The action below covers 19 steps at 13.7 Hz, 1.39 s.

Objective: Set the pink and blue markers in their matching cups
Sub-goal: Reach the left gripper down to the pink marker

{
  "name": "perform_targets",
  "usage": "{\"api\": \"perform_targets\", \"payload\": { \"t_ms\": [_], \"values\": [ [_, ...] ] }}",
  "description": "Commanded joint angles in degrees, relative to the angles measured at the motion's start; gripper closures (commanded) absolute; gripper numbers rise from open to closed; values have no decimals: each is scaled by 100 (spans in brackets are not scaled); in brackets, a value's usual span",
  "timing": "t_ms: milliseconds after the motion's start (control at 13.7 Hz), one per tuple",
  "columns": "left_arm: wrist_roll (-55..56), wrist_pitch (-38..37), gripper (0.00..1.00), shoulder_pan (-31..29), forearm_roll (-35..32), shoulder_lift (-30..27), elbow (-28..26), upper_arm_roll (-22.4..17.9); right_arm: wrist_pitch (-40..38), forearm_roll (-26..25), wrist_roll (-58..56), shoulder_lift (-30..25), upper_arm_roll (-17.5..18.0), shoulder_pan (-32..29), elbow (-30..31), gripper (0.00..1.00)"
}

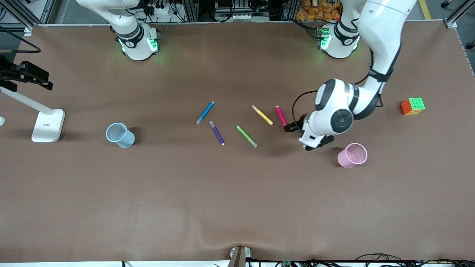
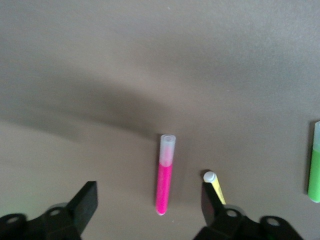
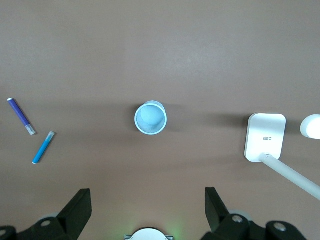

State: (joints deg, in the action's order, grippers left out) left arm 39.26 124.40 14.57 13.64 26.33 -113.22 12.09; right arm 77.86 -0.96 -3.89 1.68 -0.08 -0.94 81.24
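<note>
Front view shows no words to read. The pink marker [image 1: 281, 115] lies flat on the bench [image 1: 237, 207], just beside the yellow pen [image 1: 262, 115]. Over it hangs the left gripper [image 2: 148, 202], jaws wide open. The pink cup [image 1: 352, 155] stands near. The blue marker [image 1: 205, 112] and blue cup [image 1: 120, 135] sit apart, bare bench between. The right gripper [image 3: 148, 210] waits up high, jaws open.

Five markers lie on the table, one each in blue [image 1: 205, 112], purple [image 1: 217, 133], green [image 1: 247, 136], yellow [image 1: 262, 115] and pink [image 1: 281, 116], alongside two cups, blue [image 1: 120, 135] and pink [image 1: 352, 155], one colour cube [image 1: 413, 106] and one white lamp stand [image 1: 47, 126].
</note>
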Motion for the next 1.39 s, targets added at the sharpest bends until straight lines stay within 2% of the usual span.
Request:
{"api": "perform_targets", "payload": {
  "t_ms": [0,803,1314],
  "values": [
    [160,312,11,55,104,153,-43,-5,-43,8,-60,8,70,-108,-55,0],
    [371,735,26,230,104,514,-95,-5,-43,-1,-60,60,70,-143,-55,0],
    [380,753,54,274,104,514,-148,-5,-43,-1,-60,78,70,-196,-55,0]
  ]
}}
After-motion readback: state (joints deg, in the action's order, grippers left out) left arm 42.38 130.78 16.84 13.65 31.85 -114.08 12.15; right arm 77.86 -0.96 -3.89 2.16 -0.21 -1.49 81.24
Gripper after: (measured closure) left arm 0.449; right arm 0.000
